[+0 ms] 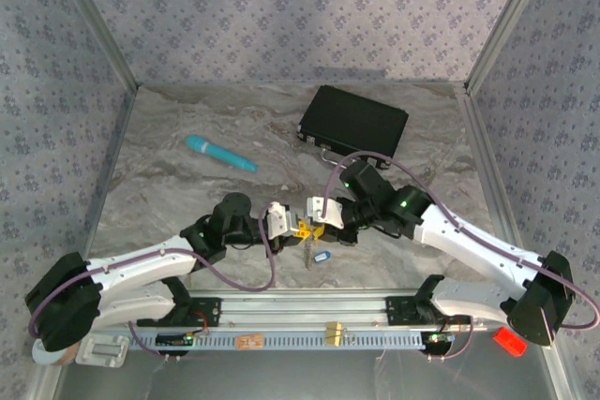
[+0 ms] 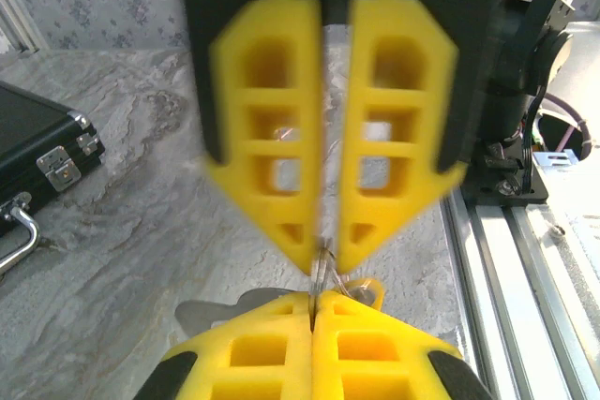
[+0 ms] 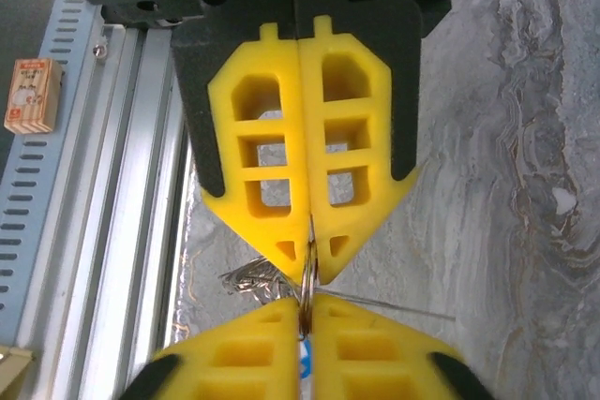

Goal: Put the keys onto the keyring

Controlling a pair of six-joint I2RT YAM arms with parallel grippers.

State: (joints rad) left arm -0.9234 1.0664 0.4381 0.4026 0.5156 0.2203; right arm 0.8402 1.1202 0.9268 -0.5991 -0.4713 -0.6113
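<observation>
Grey marbled tabletop (image 1: 169, 196) lies under everything, and just above its near middle the thin silvery keyring (image 3: 307, 278) is pinched from one side. The left gripper (image 3: 309, 245) is clamped tight on it and the right gripper is opening, tip to tip, I'd guess to steady the loop for threading. A small yellow-headed key (image 2: 368, 289) sits right at the tips; whether it's threaded I can't tell. The tiny blue-headed key (image 1: 322, 256) lies on the table just below. Farther back rest a teal plastic pen (image 1: 219, 153) and a black rectangular case (image 1: 353, 123).

Closed black hard case (image 1: 353, 123) with metal latches at the far right, teal pen (image 1: 219, 154) lying far left, grey marble-patterned tabletop (image 1: 178, 199), aluminium rail (image 1: 309, 311) along near edge, small red object (image 1: 507, 341) at the near right.
</observation>
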